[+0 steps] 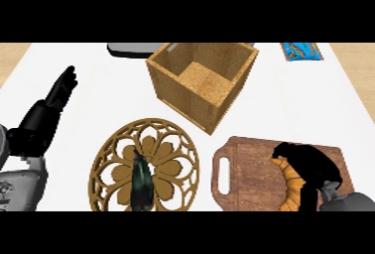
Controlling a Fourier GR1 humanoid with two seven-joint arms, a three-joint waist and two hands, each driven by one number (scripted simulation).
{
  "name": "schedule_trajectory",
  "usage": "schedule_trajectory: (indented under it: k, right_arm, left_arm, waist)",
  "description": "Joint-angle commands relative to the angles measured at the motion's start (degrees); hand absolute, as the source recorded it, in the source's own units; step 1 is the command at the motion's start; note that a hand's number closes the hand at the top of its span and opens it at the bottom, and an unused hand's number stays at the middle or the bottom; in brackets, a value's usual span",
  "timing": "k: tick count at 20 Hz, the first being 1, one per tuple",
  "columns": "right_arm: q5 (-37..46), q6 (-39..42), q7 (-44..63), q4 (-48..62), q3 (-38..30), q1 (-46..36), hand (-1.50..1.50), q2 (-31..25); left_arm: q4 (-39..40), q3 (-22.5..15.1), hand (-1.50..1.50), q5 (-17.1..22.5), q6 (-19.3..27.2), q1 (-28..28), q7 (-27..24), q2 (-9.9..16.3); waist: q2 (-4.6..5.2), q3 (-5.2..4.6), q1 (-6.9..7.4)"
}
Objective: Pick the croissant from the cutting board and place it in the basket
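A golden croissant [291, 184] lies on the brown wooden cutting board [249, 171] at the lower right. My right hand [315, 163] sits on top of it, fingers curled over its upper end and hiding part of it. The square wicker basket [201, 82] stands behind the board, open side up, with nothing seen inside. My left hand [45, 111] rests at the left edge, fingers straight and pointing up, holding nothing.
A round carved wooden trivet [147, 166] lies left of the board with a dark elongated object [141, 181] on it. A grey item [132, 48] sits behind the basket, and a blue packet [302, 51] at the back right.
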Motion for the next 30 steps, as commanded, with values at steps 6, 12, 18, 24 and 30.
schedule_trajectory:
  k: [6,12,18,24,30]
  right_arm:
    - [4.16,-15.51,20.22,3.78,-16.35,2.79,1.5,4.38]
    - [8.71,-20.53,27.22,-3.39,-17.91,-2.5,1.5,5.95]
    - [4.15,-33.71,23.34,-15.04,-21.93,-7.85,1.5,10.4]
    - [-3.13,-26.98,27.19,-25.4,-23.47,-20.41,1.5,9.92]
    - [-5.12,-17.09,36.13,-22.7,-21.12,-38.44,1.5,8.82]
  left_arm:
    - [-0.08,0.42,0.0,0.13,0.41,1.69,-1.07,-0.68]
    - [-0.57,-0.78,0.0,-1.38,0.56,0.51,-0.22,-1.08]
    - [-2.1,0.21,0.0,-0.88,0.51,1.33,-0.18,-0.47]
    - [-0.52,-0.34,0.0,-1.0,-0.24,1.04,-0.91,-0.89]
    - [-2.56,-0.71,0.0,-0.99,-0.64,2.69,-0.69,-1.57]
  waist:
    - [0.79,0.78,-0.9]
    - [0.73,0.76,-0.5]
    - [0.35,0.85,-0.56]
    - [0.7,0.71,-0.15]
    - [0.77,0.69,0.8]
